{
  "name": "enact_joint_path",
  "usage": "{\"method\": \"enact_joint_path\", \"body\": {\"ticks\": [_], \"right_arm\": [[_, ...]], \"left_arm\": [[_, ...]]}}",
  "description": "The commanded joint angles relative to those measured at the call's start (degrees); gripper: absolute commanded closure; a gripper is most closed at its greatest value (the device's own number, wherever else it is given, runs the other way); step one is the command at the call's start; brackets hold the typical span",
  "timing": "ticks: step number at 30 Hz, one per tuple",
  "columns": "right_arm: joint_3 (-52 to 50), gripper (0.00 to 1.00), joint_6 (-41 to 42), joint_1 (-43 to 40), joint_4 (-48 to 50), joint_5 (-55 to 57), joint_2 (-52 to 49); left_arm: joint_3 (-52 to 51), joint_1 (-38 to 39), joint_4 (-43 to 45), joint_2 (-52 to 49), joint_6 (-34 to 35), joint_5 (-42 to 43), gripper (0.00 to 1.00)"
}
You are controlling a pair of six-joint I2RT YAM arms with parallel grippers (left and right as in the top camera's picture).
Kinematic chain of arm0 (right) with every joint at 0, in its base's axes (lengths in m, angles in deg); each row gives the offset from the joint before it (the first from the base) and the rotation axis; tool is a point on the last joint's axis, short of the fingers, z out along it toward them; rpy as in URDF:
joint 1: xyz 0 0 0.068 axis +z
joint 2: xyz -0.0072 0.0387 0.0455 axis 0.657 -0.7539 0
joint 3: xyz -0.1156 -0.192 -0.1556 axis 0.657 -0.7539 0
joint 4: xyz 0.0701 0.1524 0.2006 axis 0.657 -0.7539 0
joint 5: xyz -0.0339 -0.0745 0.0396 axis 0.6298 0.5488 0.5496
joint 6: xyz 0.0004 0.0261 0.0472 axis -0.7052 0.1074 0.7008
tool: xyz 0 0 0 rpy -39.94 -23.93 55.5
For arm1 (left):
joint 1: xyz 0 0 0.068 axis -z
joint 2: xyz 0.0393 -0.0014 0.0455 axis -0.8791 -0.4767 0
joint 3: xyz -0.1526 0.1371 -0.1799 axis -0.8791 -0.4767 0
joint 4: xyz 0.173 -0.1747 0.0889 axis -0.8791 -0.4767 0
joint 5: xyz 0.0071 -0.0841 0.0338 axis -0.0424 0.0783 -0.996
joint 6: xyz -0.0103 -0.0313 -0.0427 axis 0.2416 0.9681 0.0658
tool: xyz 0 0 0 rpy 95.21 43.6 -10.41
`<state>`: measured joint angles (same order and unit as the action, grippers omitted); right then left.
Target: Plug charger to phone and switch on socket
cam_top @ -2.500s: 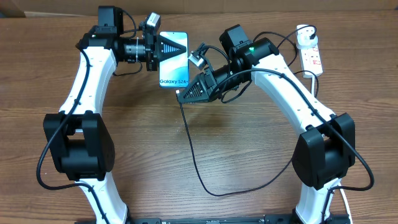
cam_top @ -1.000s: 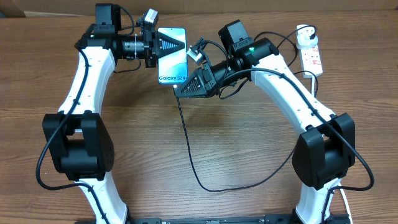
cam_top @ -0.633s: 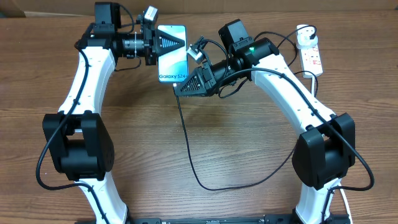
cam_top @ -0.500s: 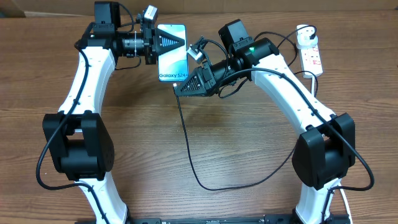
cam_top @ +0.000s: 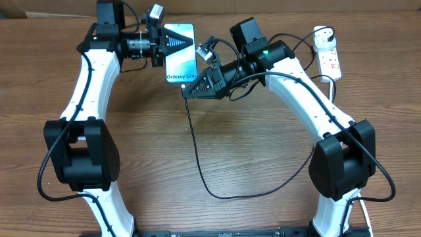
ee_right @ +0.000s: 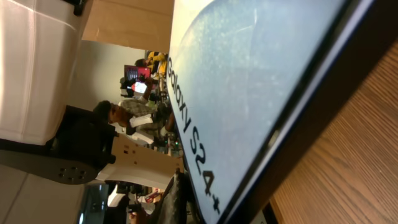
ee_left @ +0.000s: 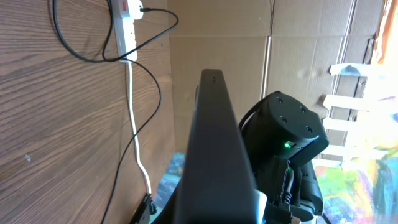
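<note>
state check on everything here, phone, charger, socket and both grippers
phone: screen lit, held in left gripper
charger: adapter in socket, tip at phone's lower edge, insertion hidden
socket: adapter plugged in, switch position unreadable
left gripper: shut on phone
right gripper: shut on charger

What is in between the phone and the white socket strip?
In the overhead view, the right arm stretches across the table between the phone and the socket strip.

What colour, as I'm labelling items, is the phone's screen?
Light blue fading to white on the phone, clearest in the overhead view.
</note>
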<state>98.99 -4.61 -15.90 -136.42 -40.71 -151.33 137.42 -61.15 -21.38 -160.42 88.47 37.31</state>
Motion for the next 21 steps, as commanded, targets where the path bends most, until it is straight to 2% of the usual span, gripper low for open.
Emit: {"method": "enact_joint_path", "body": {"ticks": [1,21], "right_arm": [[0.5,0.96,1.3,0.2,1.8,-0.8,1.3],[0.5,0.96,5.4,0.2,5.2,0.1,1.3]], "left_arm": [[-0.1,1.6,-0.2,0.5,0.3,3.3,0.96],[-0.1,1.6,2.0,0.5,1.8,4.0,0.96]]}}
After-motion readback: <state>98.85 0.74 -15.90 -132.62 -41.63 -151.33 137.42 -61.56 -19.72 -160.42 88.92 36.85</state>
